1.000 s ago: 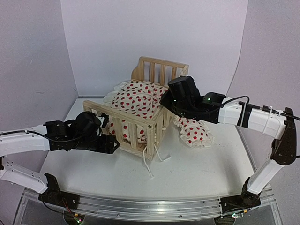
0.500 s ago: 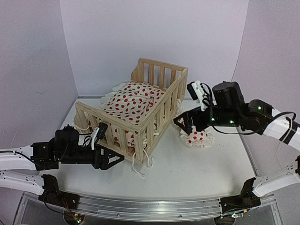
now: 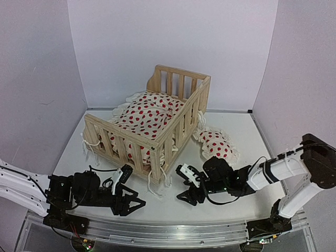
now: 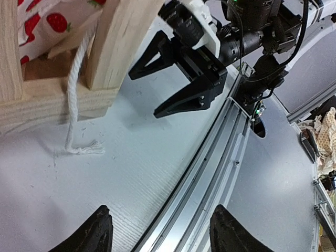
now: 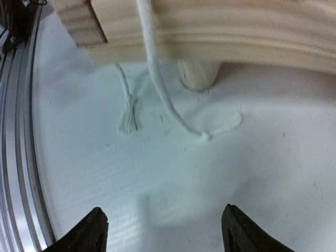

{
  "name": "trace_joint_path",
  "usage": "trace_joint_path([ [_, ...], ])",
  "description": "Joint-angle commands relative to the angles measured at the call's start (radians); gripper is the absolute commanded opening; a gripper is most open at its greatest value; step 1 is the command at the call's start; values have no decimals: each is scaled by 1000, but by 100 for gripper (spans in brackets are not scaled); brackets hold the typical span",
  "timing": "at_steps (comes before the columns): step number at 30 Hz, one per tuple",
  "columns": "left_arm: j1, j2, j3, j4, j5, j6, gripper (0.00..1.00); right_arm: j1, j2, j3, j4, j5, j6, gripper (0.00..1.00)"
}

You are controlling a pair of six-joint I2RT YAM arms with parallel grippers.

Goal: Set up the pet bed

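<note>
The pet bed (image 3: pixel 176 123), a pale wooden frame with slatted rails, stands upright mid-table. Its red-dotted white cushion (image 3: pixel 144 116) lies inside, ruffles spilling over the back left. White tie strings (image 3: pixel 157 181) hang from its near corner onto the table. My left gripper (image 3: pixel 137 205) sits low by the table's front edge, open and empty, pointing right. My right gripper (image 3: pixel 181 187) faces it, open and empty, just right of the strings. In the left wrist view the bed's corner post (image 4: pixel 113 47), a string (image 4: pixel 73 115) and the right gripper (image 4: pixel 173 79) show.
A small red-dotted pillow (image 3: pixel 216 146) lies on the table right of the bed. The metal rail (image 3: pixel 168 233) runs along the front edge. In the right wrist view the bed's foot (image 5: pixel 198 76) and two string ends (image 5: pixel 127 118) lie just ahead of my gripper (image 5: pixel 165 231).
Both arms have let go of the bed and drawn back down to the table's front edge. The bed has settled upright with the cushion inside.
</note>
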Motion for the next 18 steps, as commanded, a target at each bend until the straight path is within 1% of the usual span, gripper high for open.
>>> trace_joint_path([
  [1,-80,29,-35,151,-238,5,60,24,116,-27,585,116,-9,71],
  [3,-105,61,-25,175,-276,21,58,28,190,-23,674,136,-4,64],
  [6,-118,116,-11,223,-278,54,57,42,323,-29,875,144,-4,58],
  [7,-119,127,-5,232,-271,62,57,44,353,-25,913,150,28,56],
  [12,-121,137,-12,273,-245,69,56,60,451,7,1001,159,69,47],
  [15,-120,121,-37,302,-260,53,57,68,492,36,1027,154,91,33],
  [18,-121,118,-59,340,-272,49,61,77,492,41,1033,140,149,11],
])
